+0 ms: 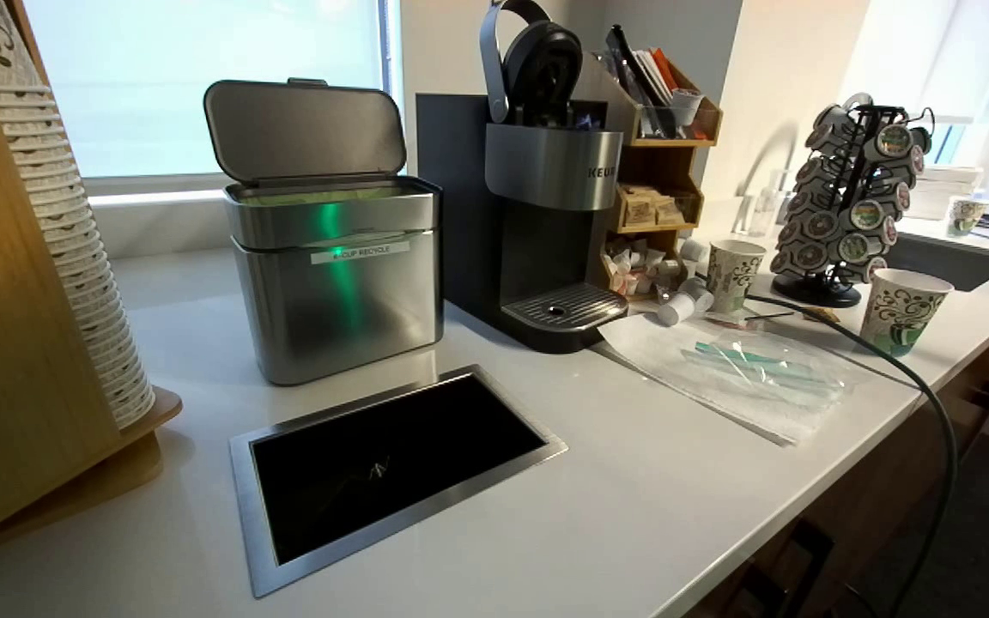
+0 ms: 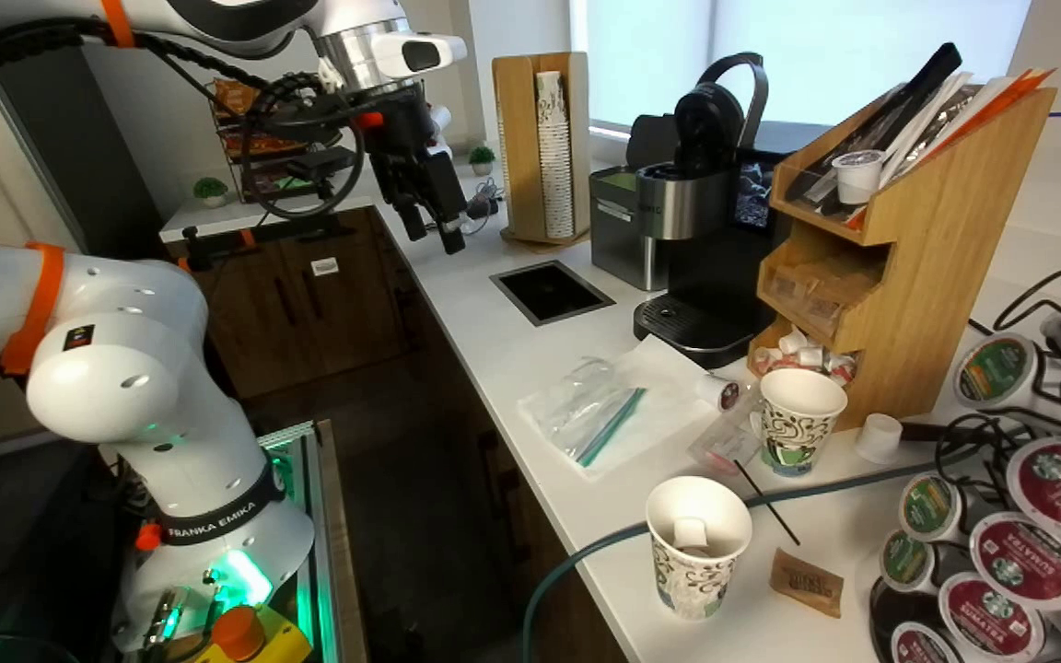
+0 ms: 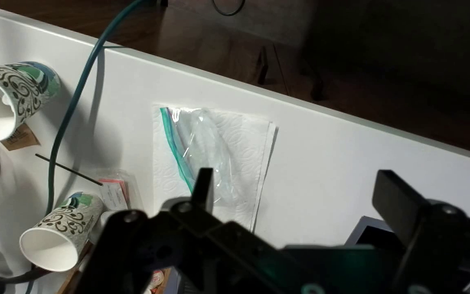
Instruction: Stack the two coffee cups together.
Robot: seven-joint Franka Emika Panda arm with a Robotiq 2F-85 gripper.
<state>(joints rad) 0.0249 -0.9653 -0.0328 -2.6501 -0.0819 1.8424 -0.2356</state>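
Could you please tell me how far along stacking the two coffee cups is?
Nothing looks done yet: the first cup, with a white item inside, and the second cup, beside the wooden organizer, stand apart. Nothing is in hand: the gripper is open and empty. Left: grasping one cup and nesting it in the other.

Upper coffee cup and lower cup, apart, left of the gripper, jaws wide.
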